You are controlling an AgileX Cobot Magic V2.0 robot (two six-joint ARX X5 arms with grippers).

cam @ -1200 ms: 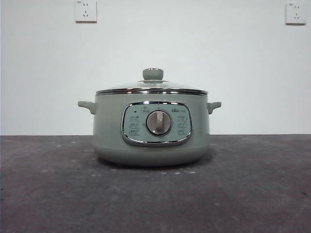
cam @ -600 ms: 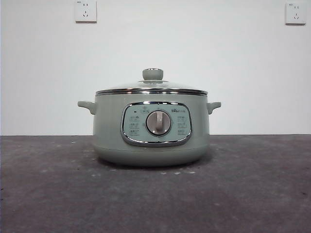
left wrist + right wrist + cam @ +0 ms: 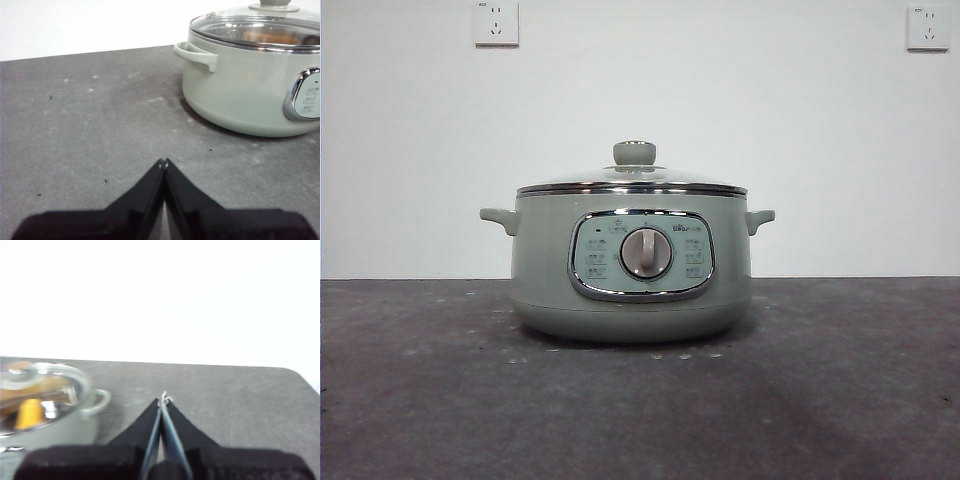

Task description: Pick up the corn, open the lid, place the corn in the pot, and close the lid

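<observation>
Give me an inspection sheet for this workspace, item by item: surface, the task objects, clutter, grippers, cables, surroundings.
Surface: dark grey table, with small pale specks.
Pot: sage-green pot upright at mid-table, dial facing the front camera.
Lid: lid seated on the pot's rim.
Corn: corn shows yellow through the glass, inside the pot.
Clutter: nothing seen.
Grippers: left gripper shut, empty, low over the table beside the pot; right gripper shut, empty, clear of the pot on the other side.
Cables: nothing seen.
Surroundings: white wall with two sockets.
</observation>
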